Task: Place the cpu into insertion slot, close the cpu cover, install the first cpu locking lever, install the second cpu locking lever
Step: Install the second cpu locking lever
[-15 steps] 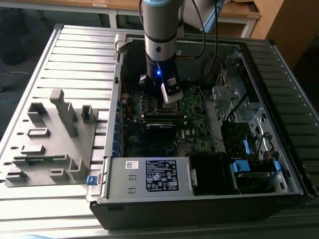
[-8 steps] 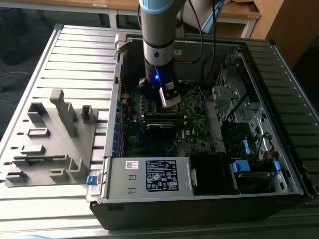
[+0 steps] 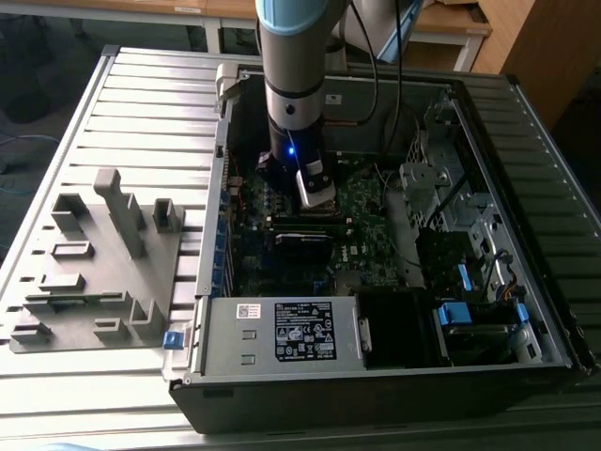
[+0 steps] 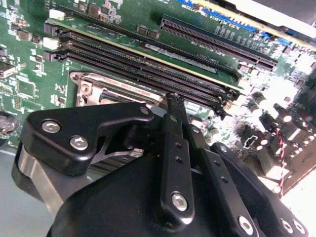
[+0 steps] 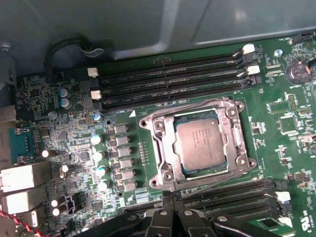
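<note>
square grey-metal cpu (image 5: 199,142) seated under silvery frame-shaped cpu cover (image 5: 165,150).

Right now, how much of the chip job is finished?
The cpu already sits in the insertion slot, and the cpu cover looks down around it. The gripper hovers at the socket's edge, holding nothing I can see. Whether the locking levers are fastened isn't clear.

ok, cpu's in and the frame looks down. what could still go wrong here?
1. In the first wrist view the cpu sits in the insertion slot with the cpu cover lying over it; whether it is latched is unclear, so it could lift.
2. The gripper hangs close above the memory slots beside the socket; drifting sideways could hit them.
</note>
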Action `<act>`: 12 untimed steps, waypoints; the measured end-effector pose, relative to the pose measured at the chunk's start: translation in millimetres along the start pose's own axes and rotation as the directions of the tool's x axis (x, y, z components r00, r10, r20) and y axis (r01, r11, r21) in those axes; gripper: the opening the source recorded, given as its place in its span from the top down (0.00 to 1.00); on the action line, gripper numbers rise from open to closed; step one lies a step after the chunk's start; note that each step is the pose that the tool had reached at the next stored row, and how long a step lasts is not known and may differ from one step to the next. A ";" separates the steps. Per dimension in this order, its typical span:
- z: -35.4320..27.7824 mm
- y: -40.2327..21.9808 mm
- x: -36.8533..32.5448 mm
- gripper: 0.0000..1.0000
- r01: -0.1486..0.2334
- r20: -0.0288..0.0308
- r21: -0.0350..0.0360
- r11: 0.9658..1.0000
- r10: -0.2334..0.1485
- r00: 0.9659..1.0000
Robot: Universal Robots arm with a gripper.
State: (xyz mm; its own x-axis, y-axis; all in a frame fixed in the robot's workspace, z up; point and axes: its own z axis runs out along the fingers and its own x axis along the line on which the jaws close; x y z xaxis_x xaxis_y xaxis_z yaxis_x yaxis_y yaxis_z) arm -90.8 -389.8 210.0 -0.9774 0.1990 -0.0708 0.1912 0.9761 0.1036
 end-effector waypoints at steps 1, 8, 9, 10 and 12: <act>0.8 -0.1 0.2 0.89 0.000 0.000 0.000 1.000 0.000 1.000; 3.9 -1.0 3.3 0.89 -0.001 -0.001 -0.005 1.000 0.001 1.000; 4.1 -1.1 3.9 0.89 -0.001 -0.001 -0.008 1.000 0.001 1.000; 4.3 -1.2 4.4 0.89 -0.001 -0.002 -0.011 1.000 0.001 1.000; 4.6 -1.5 5.4 0.89 -0.002 -0.003 -0.018 1.000 0.002 1.000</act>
State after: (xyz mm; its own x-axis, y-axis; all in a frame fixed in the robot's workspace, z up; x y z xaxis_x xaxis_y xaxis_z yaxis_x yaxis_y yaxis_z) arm -95.9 -389.8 204.9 -0.9774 0.2003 -0.0679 0.1912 0.9740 0.1212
